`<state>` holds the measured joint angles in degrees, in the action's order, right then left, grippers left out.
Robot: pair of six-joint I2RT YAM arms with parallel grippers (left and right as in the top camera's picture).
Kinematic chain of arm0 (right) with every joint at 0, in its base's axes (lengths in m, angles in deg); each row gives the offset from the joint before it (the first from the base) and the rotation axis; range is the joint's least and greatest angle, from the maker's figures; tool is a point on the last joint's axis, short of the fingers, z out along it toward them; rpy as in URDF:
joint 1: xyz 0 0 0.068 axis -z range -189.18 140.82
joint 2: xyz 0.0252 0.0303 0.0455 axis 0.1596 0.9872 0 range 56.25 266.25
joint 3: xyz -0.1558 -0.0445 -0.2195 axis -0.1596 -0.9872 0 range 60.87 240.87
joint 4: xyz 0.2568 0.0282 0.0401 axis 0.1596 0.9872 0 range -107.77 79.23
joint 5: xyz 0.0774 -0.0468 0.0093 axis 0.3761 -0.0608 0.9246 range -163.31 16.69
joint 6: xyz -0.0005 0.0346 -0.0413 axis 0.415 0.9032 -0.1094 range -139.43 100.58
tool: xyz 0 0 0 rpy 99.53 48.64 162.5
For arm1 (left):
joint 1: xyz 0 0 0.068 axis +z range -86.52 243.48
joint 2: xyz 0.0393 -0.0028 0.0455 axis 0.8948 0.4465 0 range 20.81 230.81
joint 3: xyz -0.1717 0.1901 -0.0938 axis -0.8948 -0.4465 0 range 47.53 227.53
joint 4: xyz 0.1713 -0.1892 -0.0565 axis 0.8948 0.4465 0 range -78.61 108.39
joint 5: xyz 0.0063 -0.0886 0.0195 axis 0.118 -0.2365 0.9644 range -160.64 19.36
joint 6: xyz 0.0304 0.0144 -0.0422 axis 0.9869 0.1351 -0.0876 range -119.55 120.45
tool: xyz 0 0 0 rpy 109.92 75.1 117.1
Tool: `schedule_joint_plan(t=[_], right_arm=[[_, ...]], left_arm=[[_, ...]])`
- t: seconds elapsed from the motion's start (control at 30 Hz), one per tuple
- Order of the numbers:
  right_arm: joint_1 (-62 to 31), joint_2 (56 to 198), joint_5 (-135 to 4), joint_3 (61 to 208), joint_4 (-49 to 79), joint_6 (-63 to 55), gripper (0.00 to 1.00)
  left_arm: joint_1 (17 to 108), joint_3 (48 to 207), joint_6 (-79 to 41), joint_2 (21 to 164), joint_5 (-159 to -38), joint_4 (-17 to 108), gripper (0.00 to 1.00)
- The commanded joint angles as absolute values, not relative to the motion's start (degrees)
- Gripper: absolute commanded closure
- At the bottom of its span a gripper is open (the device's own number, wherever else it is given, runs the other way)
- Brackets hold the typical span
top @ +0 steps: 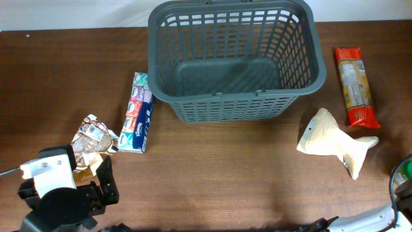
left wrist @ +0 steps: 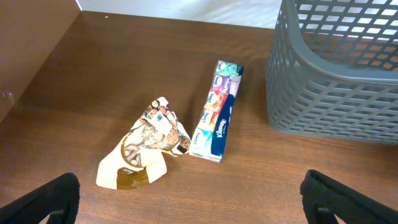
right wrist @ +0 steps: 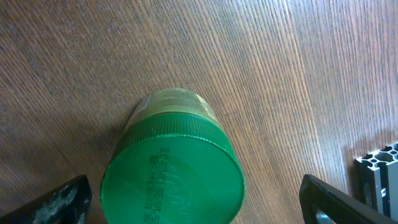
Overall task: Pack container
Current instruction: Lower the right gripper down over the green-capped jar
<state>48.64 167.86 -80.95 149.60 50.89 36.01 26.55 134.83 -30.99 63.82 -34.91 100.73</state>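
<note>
The large dark grey slotted basket (top: 225, 103) stands empty at the back middle of the table; its wall shows in the left wrist view (left wrist: 336, 81). My left gripper (top: 71, 183) is open and empty (left wrist: 196, 211) at the front left, short of a crumpled brown snack packet (left wrist: 146, 146) and a tissue multipack (left wrist: 217, 115). My right gripper (right wrist: 205, 208) is open at the far right edge. Its fingers stand on either side of a green-lidded jar (right wrist: 171, 171), with a wide gap on the right side.
The snack packet (top: 90, 138) and tissue pack (top: 139, 113) lie left of the basket. A red pasta packet (top: 355, 86) and a beige fish-shaped bag (top: 331, 138) lie to its right. The jar (top: 406, 169) sits at the right edge.
</note>
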Motion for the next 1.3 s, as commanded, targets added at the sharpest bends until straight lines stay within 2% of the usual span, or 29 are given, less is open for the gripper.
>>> schedule_joint_plan(t=[0.0,0.97,1.27], right_arm=[[48.6,168.5,-82.6,149.1,50.7,36.5,0.01],[48.6,172.0,-83.0,149.1,48.2,33.3,0.01],[48.6,172.0,-81.7,145.2,45.1,33.5,0.01]], left_arm=[[26.8,135.1,-30.7,63.7,-35.3,100.6,0.0],[26.8,135.1,-30.7,63.7,-35.3,100.6,0.0],[26.8,135.1,-30.7,63.7,-35.3,100.6,0.0]])
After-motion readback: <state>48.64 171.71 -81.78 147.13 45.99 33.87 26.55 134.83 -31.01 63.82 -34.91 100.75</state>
